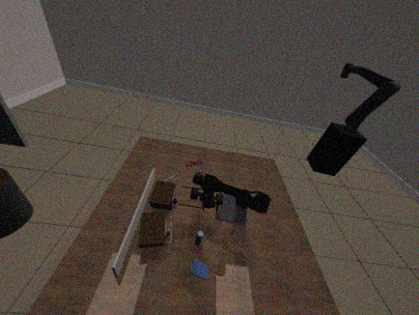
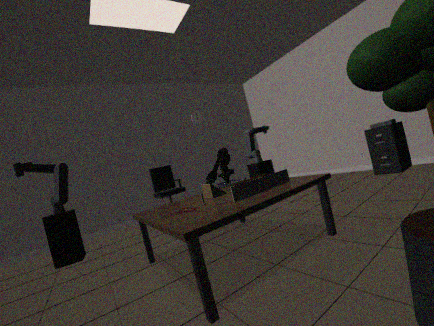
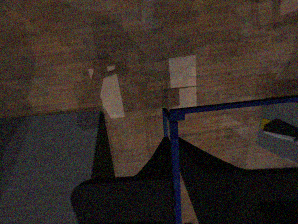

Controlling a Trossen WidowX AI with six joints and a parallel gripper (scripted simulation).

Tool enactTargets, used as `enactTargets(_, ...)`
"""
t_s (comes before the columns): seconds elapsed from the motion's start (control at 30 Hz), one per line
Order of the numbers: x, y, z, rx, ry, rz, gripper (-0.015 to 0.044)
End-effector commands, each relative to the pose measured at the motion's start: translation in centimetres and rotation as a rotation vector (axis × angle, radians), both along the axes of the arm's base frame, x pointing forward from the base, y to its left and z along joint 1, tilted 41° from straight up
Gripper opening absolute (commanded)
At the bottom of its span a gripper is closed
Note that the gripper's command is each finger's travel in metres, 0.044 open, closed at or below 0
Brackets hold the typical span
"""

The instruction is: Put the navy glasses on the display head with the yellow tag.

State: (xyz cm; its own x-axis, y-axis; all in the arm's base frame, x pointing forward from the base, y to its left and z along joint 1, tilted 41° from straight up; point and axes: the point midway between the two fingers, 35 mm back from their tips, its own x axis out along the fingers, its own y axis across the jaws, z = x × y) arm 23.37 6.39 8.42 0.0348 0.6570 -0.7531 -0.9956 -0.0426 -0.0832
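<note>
My gripper [image 1: 197, 194] [image 3: 170, 140] is shut on the navy glasses [image 1: 190, 206] [image 3: 176, 165], at a corner of the frame. In the wrist view one temple runs from that corner to the right. In the top view the temples point left, towards the display head with the yellow tag [image 1: 163, 192] [image 3: 281, 142], apart from it. The yellow tag [image 3: 265, 123] shows beside that head's dark nose in the wrist view. The other head [image 1: 152, 229] stands beside it, with a pale outline at its front. The exterior view shows the gripper small and dark.
A long upright panel [image 1: 135, 219] stands behind the heads. A grey tray or mat [image 1: 233, 213] lies under the arm. A pale-topped bottle [image 1: 199, 237] and a blue cloth [image 1: 200, 270] are nearer the camera. Red glasses [image 1: 194, 163] [image 2: 187, 210] lie beyond the heads.
</note>
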Motion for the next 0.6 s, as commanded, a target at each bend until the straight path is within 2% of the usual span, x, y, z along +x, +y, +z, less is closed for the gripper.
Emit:
enactTargets(0.0, 0.0, 0.3, -0.3, -0.006, 0.006, -0.004, 0.0)
enactTargets(0.57, -0.1, 1.8, -1.8, -0.007, -0.005, -0.013, 0.0)
